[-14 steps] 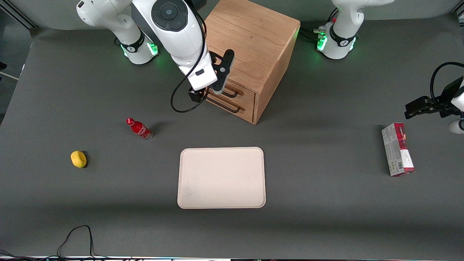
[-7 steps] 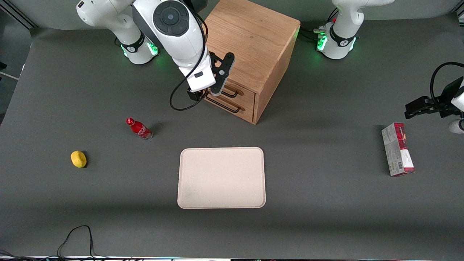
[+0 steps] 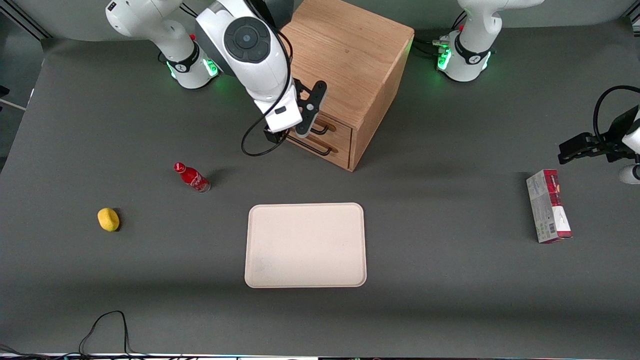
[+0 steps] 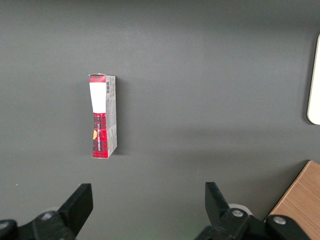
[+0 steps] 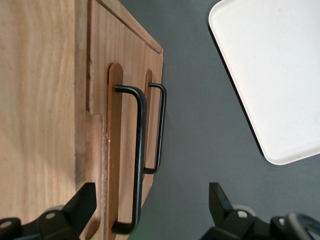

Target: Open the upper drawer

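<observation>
The boxy wooden cabinet [image 3: 345,65] stands at the table's back, its two drawer fronts facing the working arm's end. The upper drawer [image 3: 339,125] sits flush and closed; its black bar handle [image 3: 320,129] [image 5: 139,160] runs above the lower drawer's matching handle [image 3: 314,145] [image 5: 160,130]. My gripper [image 3: 290,133] [image 5: 150,205] hovers just in front of the drawers and is open. Its fingers [image 5: 79,206] are well above the upper handle without touching it.
A cream tray [image 3: 305,245] [image 5: 270,70] lies nearer the front camera than the cabinet. A red bottle [image 3: 191,176] and a yellow fruit [image 3: 108,219] lie toward the working arm's end. A red-and-grey box [image 3: 548,205] [image 4: 102,117] lies toward the parked arm's end.
The arm has shifted slightly toward the cabinet, bringing the open gripper closer to the drawer fronts. The drawers have not moved.
</observation>
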### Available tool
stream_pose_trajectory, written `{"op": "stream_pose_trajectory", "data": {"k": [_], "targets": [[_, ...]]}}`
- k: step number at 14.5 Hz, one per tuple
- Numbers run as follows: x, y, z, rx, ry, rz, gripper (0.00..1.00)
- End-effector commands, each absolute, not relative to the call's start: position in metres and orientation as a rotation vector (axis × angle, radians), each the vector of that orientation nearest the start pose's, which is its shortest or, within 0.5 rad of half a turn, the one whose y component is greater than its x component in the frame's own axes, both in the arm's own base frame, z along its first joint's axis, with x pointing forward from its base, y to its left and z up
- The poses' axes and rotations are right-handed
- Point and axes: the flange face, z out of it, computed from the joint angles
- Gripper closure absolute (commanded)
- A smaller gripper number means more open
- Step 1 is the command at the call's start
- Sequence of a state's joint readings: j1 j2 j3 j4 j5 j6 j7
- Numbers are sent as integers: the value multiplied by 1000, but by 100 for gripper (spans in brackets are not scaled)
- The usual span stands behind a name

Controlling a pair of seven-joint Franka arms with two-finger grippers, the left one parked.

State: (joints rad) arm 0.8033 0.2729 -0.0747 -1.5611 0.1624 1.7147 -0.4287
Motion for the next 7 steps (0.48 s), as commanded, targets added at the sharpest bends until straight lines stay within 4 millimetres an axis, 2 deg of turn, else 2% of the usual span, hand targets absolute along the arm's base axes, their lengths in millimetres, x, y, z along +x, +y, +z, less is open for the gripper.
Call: {"op": "stream_pose_trajectory", "data": {"k": [1,7], "targets": [[454,434,470,-2564,-1569,187,0],[456,430,446,-2581,-1552,155,0]]}}
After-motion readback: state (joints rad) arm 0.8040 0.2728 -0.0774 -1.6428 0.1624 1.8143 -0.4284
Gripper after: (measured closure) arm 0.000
